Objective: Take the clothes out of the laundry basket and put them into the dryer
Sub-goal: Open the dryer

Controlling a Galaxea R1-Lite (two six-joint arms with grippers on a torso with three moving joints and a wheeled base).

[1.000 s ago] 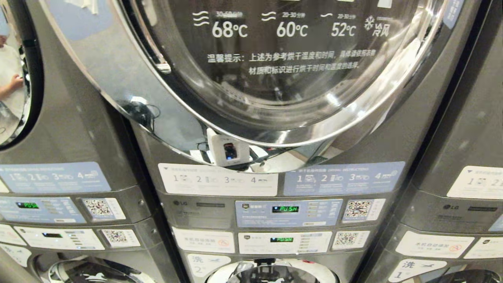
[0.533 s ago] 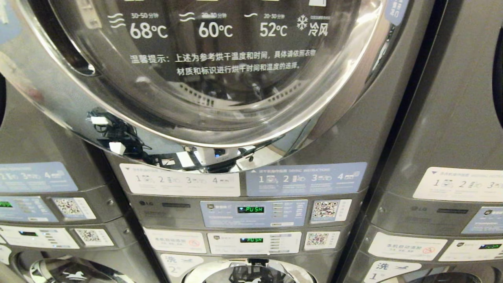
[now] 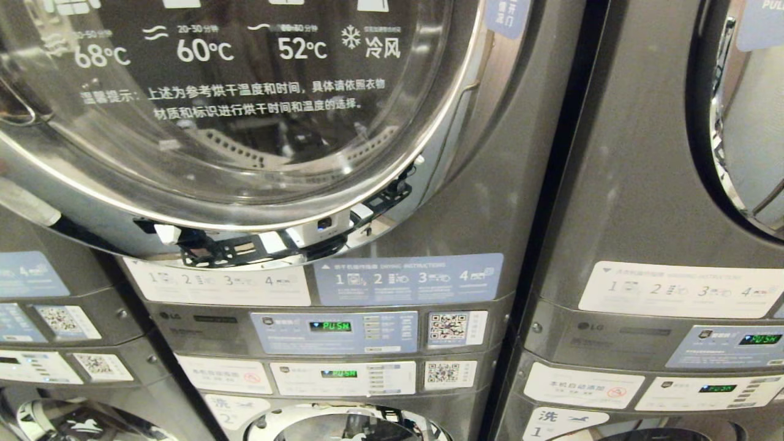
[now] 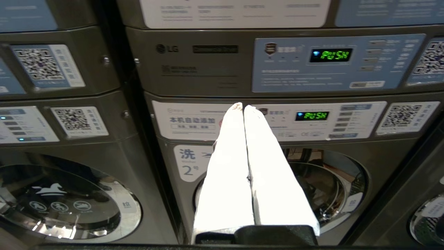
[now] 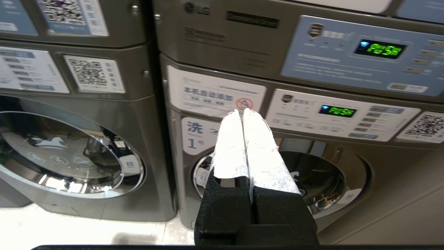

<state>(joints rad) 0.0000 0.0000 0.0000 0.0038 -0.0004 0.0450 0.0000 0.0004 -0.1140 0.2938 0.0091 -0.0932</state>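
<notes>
While the robot faces the machines: both arms point at the front panels, holding nothing.
Dryer door (image 3: pixel 245 122): big, round, shiny and shut, up high, with heat numbers on the glass.
Green PUSH light (image 3: pixel 331 326): glows on the panel under that door.
Left gripper (image 4: pixel 242 108): white fingers pressed together, in front of washer number 2 (image 4: pixel 189 161).
Right gripper (image 5: pixel 242 111): fingers pressed together too, in front of washer number 1 (image 5: pixel 196 135).
Clothes and basket: I cannot see them.
</notes>
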